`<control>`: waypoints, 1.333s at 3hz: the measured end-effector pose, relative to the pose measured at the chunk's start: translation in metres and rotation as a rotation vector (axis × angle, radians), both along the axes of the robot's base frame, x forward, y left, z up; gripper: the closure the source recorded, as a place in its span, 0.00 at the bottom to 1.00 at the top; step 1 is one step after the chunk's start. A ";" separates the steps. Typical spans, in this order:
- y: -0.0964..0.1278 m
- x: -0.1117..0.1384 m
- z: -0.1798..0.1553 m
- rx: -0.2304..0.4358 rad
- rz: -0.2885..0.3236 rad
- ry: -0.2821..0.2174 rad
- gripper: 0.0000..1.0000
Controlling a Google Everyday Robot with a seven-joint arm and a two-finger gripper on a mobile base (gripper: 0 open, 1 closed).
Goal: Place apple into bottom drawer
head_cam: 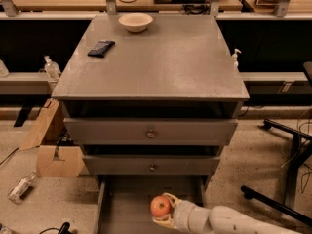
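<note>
Now the placing step looks almost finished: the small round red-orange apple [160,206] is held at the open bottom drawer [122,206], the lowest wide grey metal tray of the cabinet, towards its right side. It is over the grey floor or touching it; I cannot tell which. The white two-finger hand [163,209] is closed around the apple, one finger above & one below. Next move, prob.: lower further if there is still a gap, open the fingers, then pull back w/o rolling the fruit.
</note>
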State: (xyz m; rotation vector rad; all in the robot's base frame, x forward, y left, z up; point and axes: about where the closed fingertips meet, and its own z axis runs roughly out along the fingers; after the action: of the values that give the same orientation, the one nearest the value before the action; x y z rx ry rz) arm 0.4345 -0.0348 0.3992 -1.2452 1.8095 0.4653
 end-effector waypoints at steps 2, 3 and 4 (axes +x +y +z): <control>0.094 0.059 -0.121 0.082 0.138 0.006 1.00; 0.132 0.072 -0.175 0.095 0.167 0.027 1.00; 0.163 0.083 -0.221 0.055 0.209 0.061 1.00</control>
State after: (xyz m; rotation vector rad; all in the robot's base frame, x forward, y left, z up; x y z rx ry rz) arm 0.5172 0.1282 0.1777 -1.4012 1.7120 0.6717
